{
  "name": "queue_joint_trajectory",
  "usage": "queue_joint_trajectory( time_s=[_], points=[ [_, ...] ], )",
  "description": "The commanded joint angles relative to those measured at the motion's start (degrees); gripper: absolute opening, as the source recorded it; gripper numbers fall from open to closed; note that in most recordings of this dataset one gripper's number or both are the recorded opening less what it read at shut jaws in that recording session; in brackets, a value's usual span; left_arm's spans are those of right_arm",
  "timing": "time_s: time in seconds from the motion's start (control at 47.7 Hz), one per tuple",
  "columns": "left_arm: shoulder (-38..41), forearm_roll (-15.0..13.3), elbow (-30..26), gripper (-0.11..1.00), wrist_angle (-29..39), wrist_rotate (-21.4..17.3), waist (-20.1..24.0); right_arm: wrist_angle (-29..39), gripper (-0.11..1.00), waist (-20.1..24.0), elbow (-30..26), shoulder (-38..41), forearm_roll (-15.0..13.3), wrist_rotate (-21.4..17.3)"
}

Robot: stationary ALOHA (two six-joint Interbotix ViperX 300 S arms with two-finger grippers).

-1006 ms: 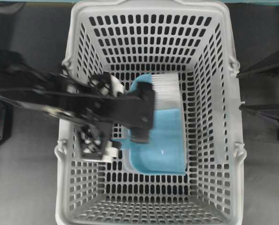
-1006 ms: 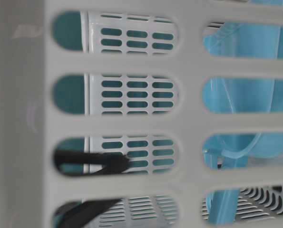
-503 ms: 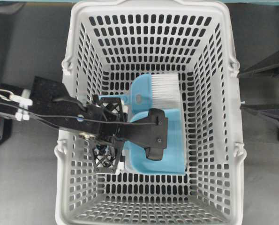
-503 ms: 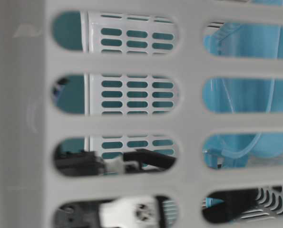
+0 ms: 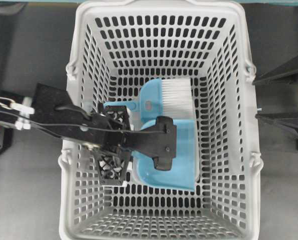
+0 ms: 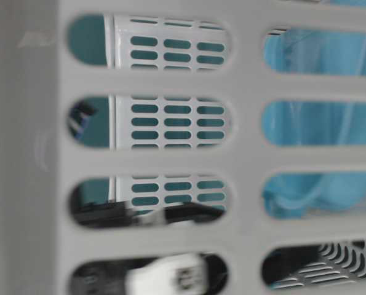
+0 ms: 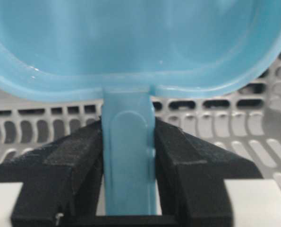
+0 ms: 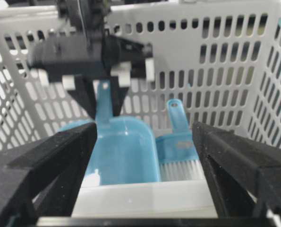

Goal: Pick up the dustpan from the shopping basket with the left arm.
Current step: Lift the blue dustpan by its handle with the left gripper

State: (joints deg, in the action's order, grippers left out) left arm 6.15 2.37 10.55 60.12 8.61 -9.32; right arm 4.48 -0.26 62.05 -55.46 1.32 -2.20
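**Left gripper closed on the dustpan handle inside the basket**

Overhead view, left to right: the left arm (image 5: 63, 122) reaches over the left wall of the basket (image 5: 161, 10), a light grey tub pierced with rows of oblong slots. The left gripper (image 5: 133, 142) sits low inside the basket, at the left edge of the dustpan (image 5: 184, 152). The dustpan is a light blue glossy scoop with a wide tray and rounded rear corners; the gripper housing hides its handle here. Just beyond it lies a light blue brush (image 5: 161, 97) with white bristles, its handle pointing left. The right gripper (image 5: 284, 97) waits outside the right wall, well apart from the basket's contents.

Left wrist view: both black fingers (image 7: 79, 156) press against the sides of the slim straight handle of the dustpan (image 7: 131, 52), just below the tray, with the slotted basket (image 7: 253, 137) behind.

Right wrist view: the left gripper (image 8: 105, 101) holds the handle from above, the dustpan (image 8: 123, 151) tilted beside the brush (image 8: 178, 142). The fingers (image 8: 50, 161) of the right gripper stand wide apart, holding nothing
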Motion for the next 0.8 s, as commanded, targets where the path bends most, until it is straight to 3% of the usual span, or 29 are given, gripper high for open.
queue_joint_trajectory(
  time_s=[0.0,0.398,0.776],
  points=[
    [-4.13,0.18,-1.76,0.28,-0.26,-0.09,0.0,-0.62,0.78,-0.09,-0.44,0.0,0.09,-0.18],
    [-17.75,0.26,-3.25,0.28,-2.02,0.62,1.67,-0.62,0.78,-0.79,0.53,-2.11,0.09,-0.18],
    [-20.65,0.26,-0.26,0.28,-10.46,0.44,2.46,-0.62,0.78,-1.05,1.05,-3.6,0.09,-0.18]
  ],
)
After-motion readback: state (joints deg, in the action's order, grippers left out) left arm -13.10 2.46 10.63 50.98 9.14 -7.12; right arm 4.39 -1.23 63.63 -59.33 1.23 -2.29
